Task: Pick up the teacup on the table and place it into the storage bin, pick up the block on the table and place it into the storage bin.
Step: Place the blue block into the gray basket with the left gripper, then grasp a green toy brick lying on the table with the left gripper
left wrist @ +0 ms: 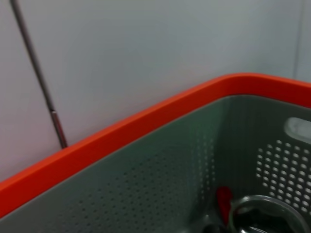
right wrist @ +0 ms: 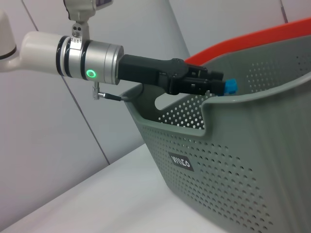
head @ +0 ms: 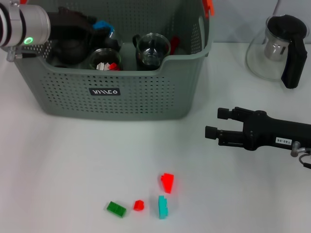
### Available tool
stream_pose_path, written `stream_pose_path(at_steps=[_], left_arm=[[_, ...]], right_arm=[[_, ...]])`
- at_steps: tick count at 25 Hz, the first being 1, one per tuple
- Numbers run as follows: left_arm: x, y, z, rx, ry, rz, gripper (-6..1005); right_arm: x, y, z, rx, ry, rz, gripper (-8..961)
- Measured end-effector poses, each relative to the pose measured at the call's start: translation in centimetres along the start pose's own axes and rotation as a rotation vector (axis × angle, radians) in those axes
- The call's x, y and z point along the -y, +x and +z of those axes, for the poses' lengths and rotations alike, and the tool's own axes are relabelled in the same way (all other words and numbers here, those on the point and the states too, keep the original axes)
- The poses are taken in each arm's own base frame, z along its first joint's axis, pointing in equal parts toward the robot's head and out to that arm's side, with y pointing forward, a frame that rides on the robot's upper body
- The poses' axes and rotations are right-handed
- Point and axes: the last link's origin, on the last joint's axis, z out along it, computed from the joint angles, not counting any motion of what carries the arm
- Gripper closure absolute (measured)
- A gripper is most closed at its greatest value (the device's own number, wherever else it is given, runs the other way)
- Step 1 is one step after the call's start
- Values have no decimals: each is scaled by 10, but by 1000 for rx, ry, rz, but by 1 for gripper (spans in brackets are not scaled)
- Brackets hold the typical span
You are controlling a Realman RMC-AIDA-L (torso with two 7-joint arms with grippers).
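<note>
The grey perforated storage bin [head: 126, 92] stands at the back left of the table. My left gripper [head: 99, 26] hovers over its inside and is shut on a small blue block [head: 103, 24]; the right wrist view shows this gripper [right wrist: 219, 86] and the blue block [right wrist: 231, 86] above the bin's rim [right wrist: 233, 99]. Two glass teacups [head: 152, 48] [head: 104, 58] sit inside the bin. One teacup [left wrist: 267, 213] shows in the left wrist view. On the table near the front lie a red block [head: 167, 182], a teal block [head: 163, 206], a small red block [head: 139, 205] and a green block [head: 116, 208]. My right gripper [head: 216, 123] is open and empty over the table at the right.
A glass teapot with a black handle [head: 279, 48] stands at the back right. The bin's rim carries orange-red clips [head: 208, 6], and its orange edge [left wrist: 146, 121] shows in the left wrist view. A grey wall is behind the table.
</note>
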Motion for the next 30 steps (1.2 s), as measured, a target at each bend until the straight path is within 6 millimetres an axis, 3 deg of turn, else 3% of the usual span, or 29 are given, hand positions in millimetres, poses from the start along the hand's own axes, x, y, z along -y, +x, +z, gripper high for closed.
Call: stream_pose_path(at_steps=[4, 8, 11, 16, 18, 22, 30], left_arm=[[-2, 1, 1, -14, 15, -14, 584], [1, 5, -13, -88, 24, -54, 583], [-1, 8, -35, -249, -12, -134, 465], [-8, 4, -86, -693, -229, -307, 272], [-12, -6, -100, -801, -318, -346, 273], [-28, -46, -108, -859, -433, -383, 276], [-75, -127, -100, -527, -443, -223, 282]], right_arm=[[0, 1, -1, 0, 3, 2, 27], [0, 1, -2, 2, 3, 3, 27], [0, 1, -2, 3, 3, 4, 27], [0, 0, -1, 4, 1, 1, 27], [0, 0, -1, 5, 1, 0, 27], [0, -1, 0, 6, 1, -3, 27], [1, 1, -1, 1, 4, -3, 27]])
